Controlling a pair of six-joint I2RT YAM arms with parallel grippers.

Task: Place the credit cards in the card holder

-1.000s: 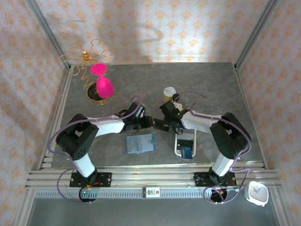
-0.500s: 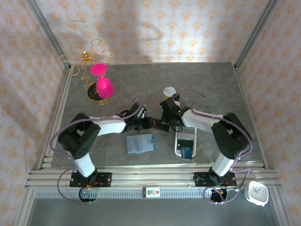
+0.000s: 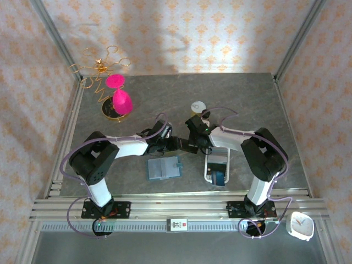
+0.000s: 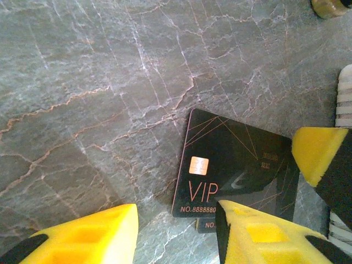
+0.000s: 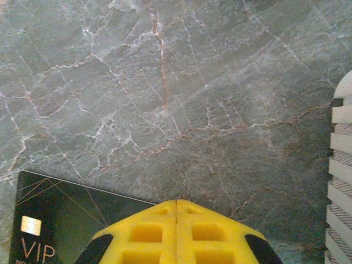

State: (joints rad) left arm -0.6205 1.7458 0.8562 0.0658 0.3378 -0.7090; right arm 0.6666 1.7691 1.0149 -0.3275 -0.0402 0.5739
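Glossy black VIP card [image 4: 236,159] on veined grey stone tabletop [image 4: 82,82]; left gripper [image 4: 176,236] parted, empty; right gripper [image 5: 177,231] pinched together.

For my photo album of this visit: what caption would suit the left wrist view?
The left arm's yellow fingers, spread apart, at a black VIP card on the grey marbled table.

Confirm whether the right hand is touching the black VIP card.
Cannot tell. In the right wrist view the black VIP card passes behind the shut right hand; contact or gap is hidden.
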